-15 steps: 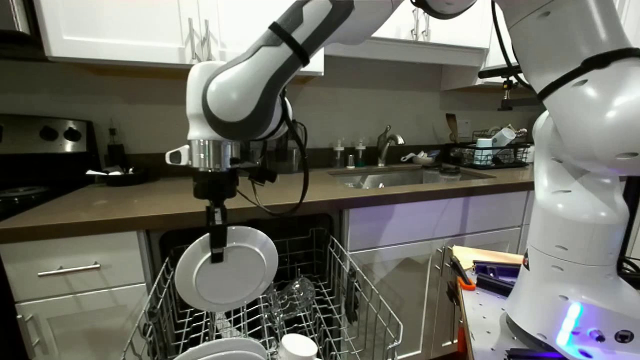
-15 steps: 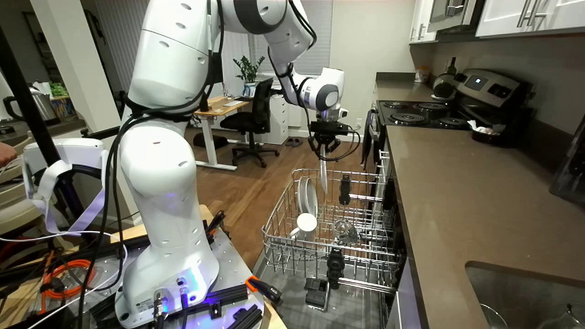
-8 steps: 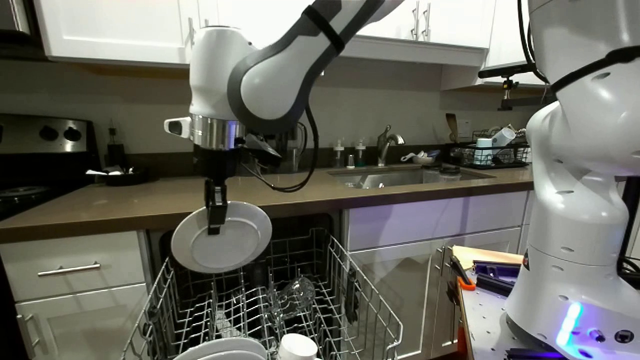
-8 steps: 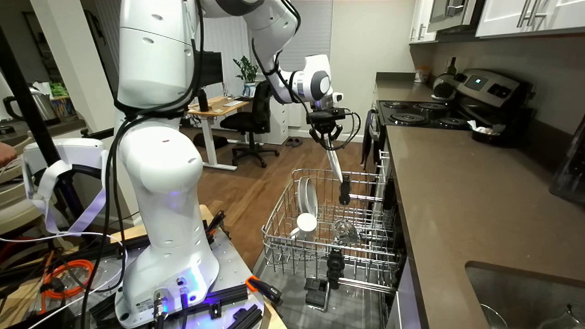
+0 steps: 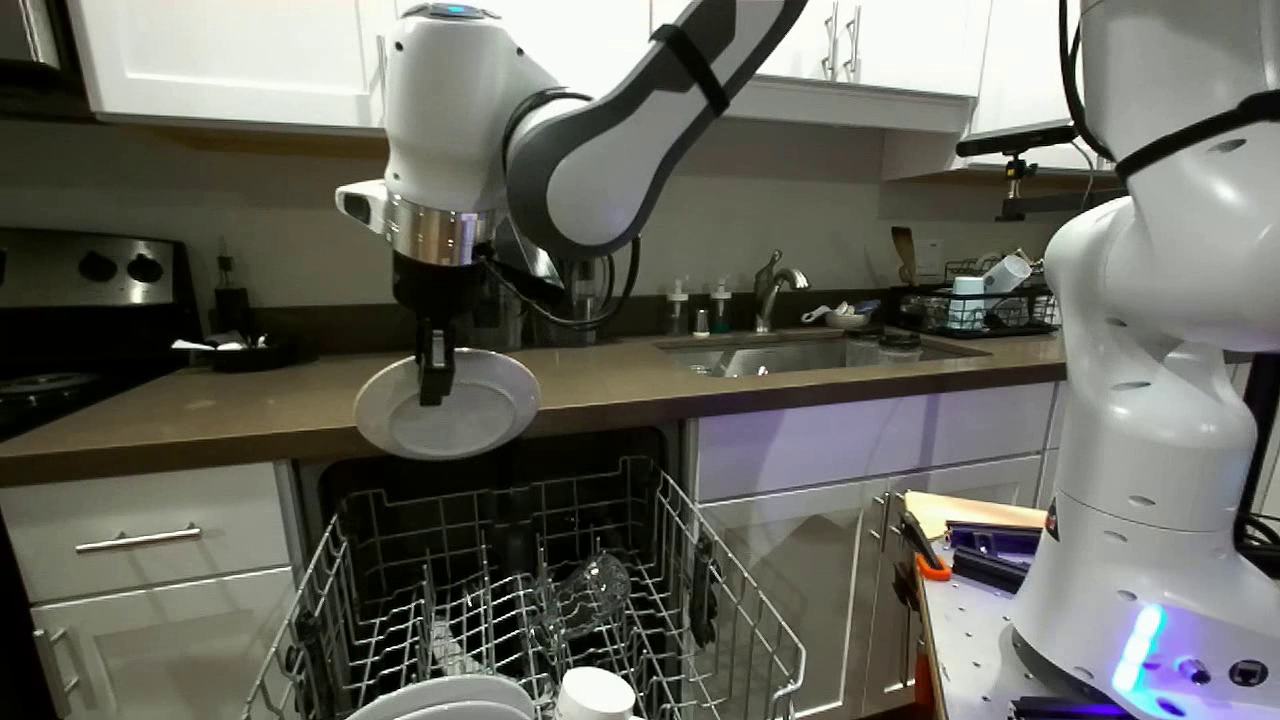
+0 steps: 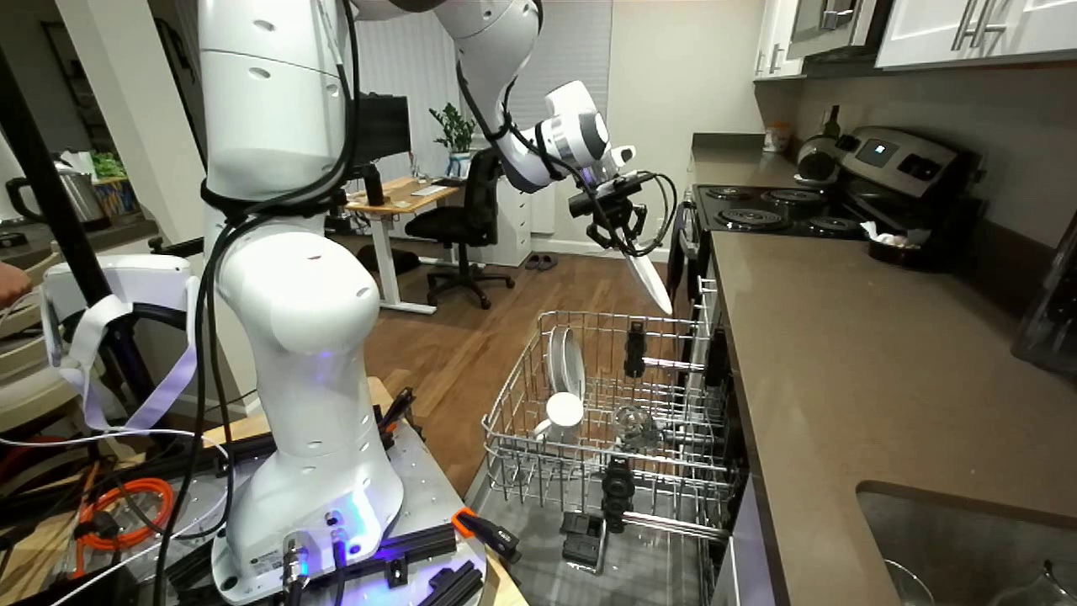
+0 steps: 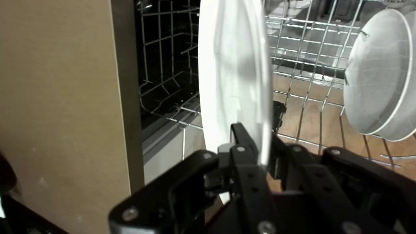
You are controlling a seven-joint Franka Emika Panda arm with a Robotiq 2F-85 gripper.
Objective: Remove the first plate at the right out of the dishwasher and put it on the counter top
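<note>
My gripper [image 5: 437, 385] is shut on the rim of the pale plate [image 5: 485, 408] and holds it above the rack of the dishwasher [image 5: 620, 445]. In an exterior view the plate [image 6: 652, 284] hangs tilted from the gripper [image 6: 631, 246], its lower edge leaning toward the counter top [image 6: 841, 353] and short of its edge. In the wrist view the plate [image 7: 232, 81] stands nearly edge-on between the fingers [image 7: 255, 139]. The counter top [image 7: 65, 97] lies to its left there. The far finger is partly hidden behind the plate.
Stacked plates [image 6: 566, 362], a white cup [image 6: 564, 410] and a clear glass [image 6: 635, 425] sit in the pulled-out wire rack [image 6: 505, 442]. A dark bowl [image 6: 896, 251] stands on the counter near the stove [image 6: 757, 215]. The sink [image 6: 951, 539] is cut into the counter.
My gripper has lifted the plate up out of the rack and moved toward the counter. The plate has gone from nearly upright to tilted, its lower edge swinging toward the counter.
</note>
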